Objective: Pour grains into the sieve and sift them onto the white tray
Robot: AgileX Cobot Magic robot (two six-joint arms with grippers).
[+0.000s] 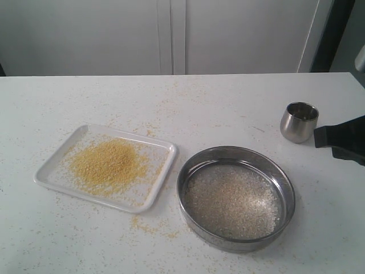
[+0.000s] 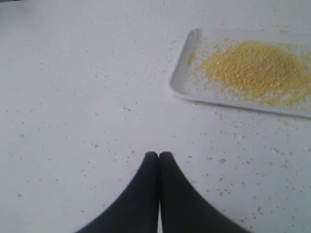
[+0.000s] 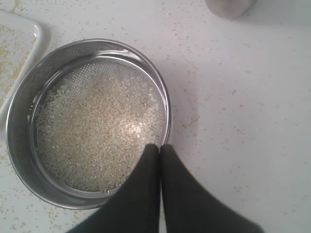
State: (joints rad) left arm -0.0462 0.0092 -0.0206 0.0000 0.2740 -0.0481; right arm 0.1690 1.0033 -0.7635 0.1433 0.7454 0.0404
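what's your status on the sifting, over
Both empty: left gripper shut, right gripper shut. Sifted: yellow grains piled on the white tray, pale grains in the sieve beside it. Nothing blocking; steel cup stands apart.

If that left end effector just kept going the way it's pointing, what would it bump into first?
The left end effector would probably meet only bare table, speckled with stray grains; the white tray sits off to the side.
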